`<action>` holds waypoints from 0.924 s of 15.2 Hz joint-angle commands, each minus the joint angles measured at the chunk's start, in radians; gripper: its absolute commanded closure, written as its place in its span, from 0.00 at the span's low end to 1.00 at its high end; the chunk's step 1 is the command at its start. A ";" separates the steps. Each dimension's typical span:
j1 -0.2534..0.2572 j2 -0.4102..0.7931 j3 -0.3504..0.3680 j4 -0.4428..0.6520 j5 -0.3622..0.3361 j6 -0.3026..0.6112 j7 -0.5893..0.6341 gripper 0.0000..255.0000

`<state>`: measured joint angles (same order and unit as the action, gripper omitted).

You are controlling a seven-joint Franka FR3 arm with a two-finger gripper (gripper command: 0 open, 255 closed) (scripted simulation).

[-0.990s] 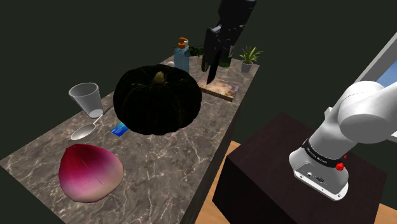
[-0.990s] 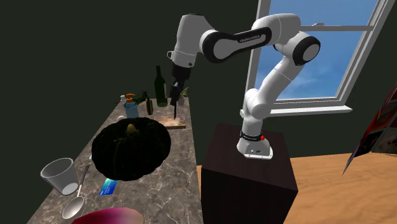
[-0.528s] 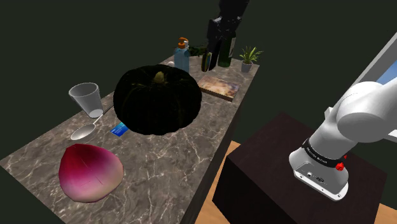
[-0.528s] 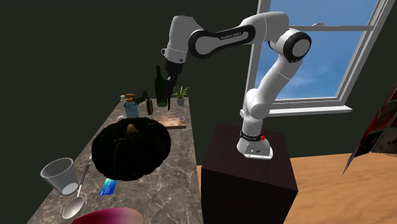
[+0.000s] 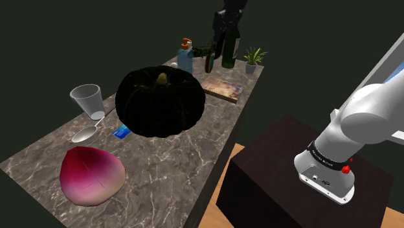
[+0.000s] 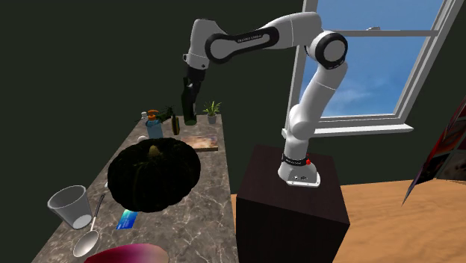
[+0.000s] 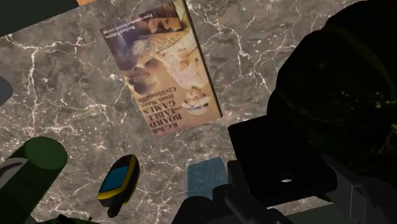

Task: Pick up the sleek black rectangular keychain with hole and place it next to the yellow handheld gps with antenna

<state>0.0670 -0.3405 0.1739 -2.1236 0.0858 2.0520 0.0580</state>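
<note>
Overhead in the shoulder view, the gripper [image 5: 220,34] hangs above the worktop's [image 5: 162,162] far end, in front of a dark bottle [image 5: 230,55]. A book [image 5: 223,89] lies below it by the edge nearest the stand, and a big dark pumpkin [image 5: 160,100] sits mid-worktop. The second exterior view puts the gripper [image 6: 190,93] high over that same far end, well clear of the marble. In the wrist view the fingers pinch the black rectangular keychain [image 7: 280,156] (its small hole shows pale near one edge), so it is carried in the air. Beneath, the yellow gps [image 7: 119,181] stands on the marble just off a corner of the book [image 7: 167,67], beside a green bottle [image 7: 32,162].
</note>
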 commanded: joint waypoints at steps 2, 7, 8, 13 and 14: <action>-0.024 0.066 -0.040 0.059 -0.007 0.003 -0.061 1.00; -0.060 0.187 -0.098 0.183 -0.007 -0.006 -0.154 1.00; -0.068 0.213 -0.109 0.212 -0.006 -0.010 -0.172 1.00; -0.106 0.354 -0.155 0.376 0.007 -0.041 -0.258 1.00; -0.114 0.384 -0.162 0.414 0.011 -0.050 -0.275 1.00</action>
<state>-0.0393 0.0112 0.0197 -1.7482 0.0928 2.0096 -0.1996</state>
